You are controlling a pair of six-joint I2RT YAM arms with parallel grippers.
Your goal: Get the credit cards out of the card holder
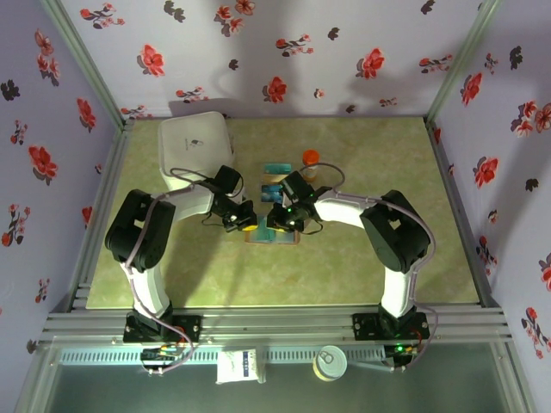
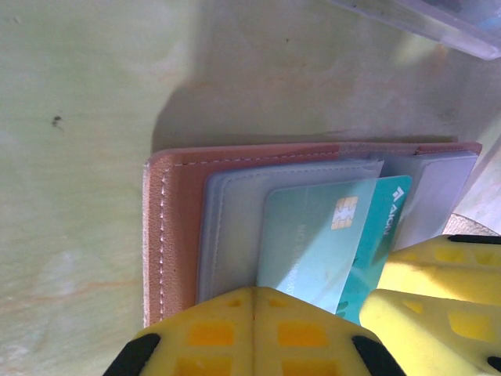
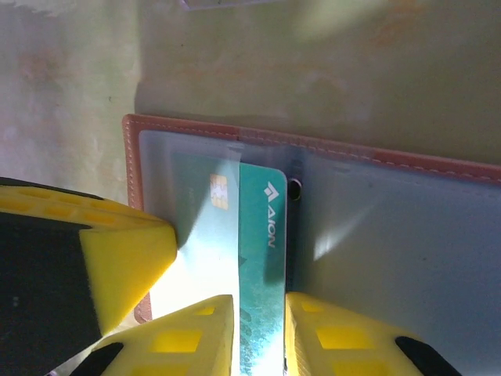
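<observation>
The card holder (image 1: pixel 261 237) lies open on the green table, brown rim (image 2: pixel 176 227) around blue-grey panels (image 3: pixel 391 251). A teal credit card (image 3: pixel 262 258) with a chip sticks partway out of its left pocket (image 2: pixel 313 235). My right gripper (image 3: pixel 260 333) is closing on this card's protruding strip (image 1: pixel 279 220). My left gripper (image 2: pixel 254 301) is shut, its yellow tips pressing down on the holder's left panel (image 1: pixel 244 222). Three more credit cards (image 1: pixel 277 168) (image 1: pixel 271 189), teal, gold and blue, lie flat on the table just behind the holder.
A large white square container (image 1: pixel 196 142) stands at the back left. An orange-capped bottle (image 1: pixel 310 160) stands right of the loose cards. A clear plastic box edge (image 2: pixel 438 19) lies just beyond the holder. Flowered walls close in three sides.
</observation>
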